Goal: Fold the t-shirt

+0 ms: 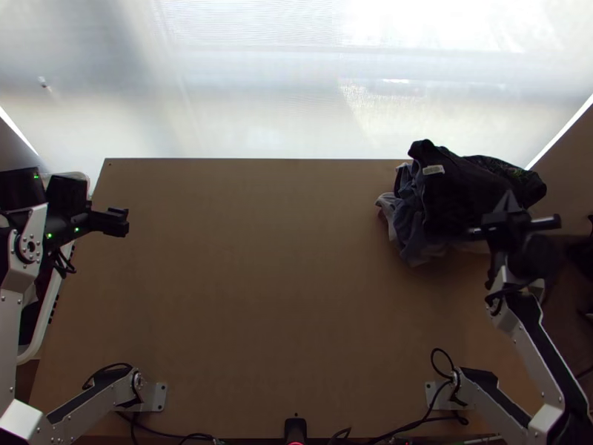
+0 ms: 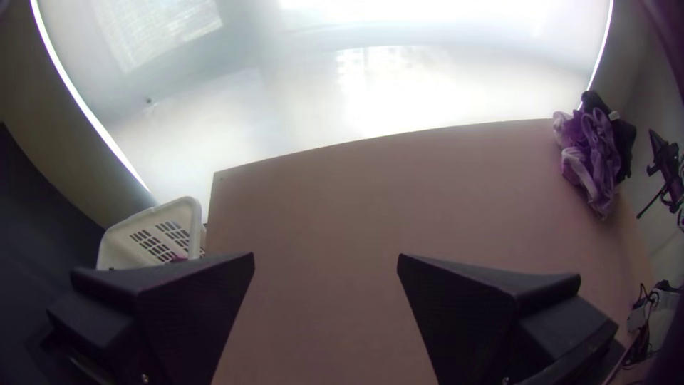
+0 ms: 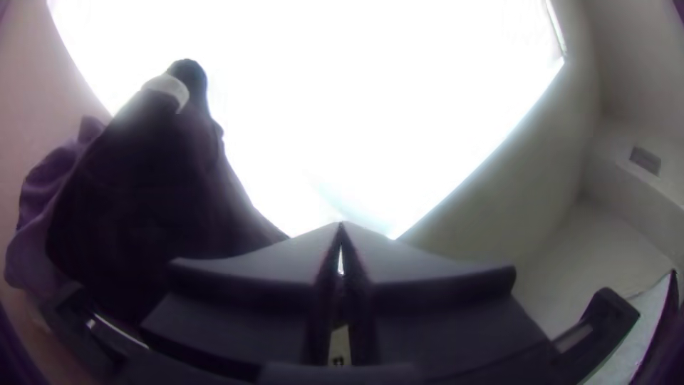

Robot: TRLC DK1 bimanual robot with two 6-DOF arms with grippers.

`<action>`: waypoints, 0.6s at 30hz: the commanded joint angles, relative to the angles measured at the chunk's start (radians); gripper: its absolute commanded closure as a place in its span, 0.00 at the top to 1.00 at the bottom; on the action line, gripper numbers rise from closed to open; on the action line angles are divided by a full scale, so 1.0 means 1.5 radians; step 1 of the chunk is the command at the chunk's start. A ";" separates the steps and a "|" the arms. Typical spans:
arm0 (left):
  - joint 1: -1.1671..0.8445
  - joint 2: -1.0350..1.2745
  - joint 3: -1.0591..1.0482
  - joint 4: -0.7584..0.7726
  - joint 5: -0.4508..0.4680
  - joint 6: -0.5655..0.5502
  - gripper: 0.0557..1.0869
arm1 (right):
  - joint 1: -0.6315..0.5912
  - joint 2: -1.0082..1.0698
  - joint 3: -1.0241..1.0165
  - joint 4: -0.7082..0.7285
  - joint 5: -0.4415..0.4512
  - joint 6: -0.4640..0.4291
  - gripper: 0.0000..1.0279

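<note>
Clothes heap [image 1: 474, 178]: bunched, far R part of table [image 1: 259, 297]; T-shirt prob. in it, we can't tell which pc.
R gripper [image 3: 340, 223]: tips meeting, we see nothing held.
L gripper [image 2: 325, 258]: tips wide apart, nothing btwn; near table's L edge, well apart from heap.
Nearer arm: R; most cloth lies L of its jaws, contact unclear to us.
Long axis: heap roughly L–R; R jaws aim at far edge, so we'd shift L & part them pre-pinch.
Count: 1 heap, min. 2 garments (dark cloth [image 1: 452, 204], blue-grey cloth [image 1: 408, 222]), 2 grippers, 1 white basket [image 2: 146, 235].
</note>
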 commanded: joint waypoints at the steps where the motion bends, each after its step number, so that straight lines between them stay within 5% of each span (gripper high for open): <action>1: 0.040 -0.049 -0.031 -0.014 0.000 0.028 0.95 | 0.080 0.187 0.071 0.132 0.006 -0.034 0.02; 8: 0.074 -0.074 -0.056 -0.025 0.000 0.047 0.95 | 0.089 0.344 0.230 0.150 0.006 -0.036 0.02; 18: 0.091 -0.074 -0.073 -0.016 0.000 0.049 0.95 | 0.140 0.445 0.152 0.209 0.020 -0.029 0.02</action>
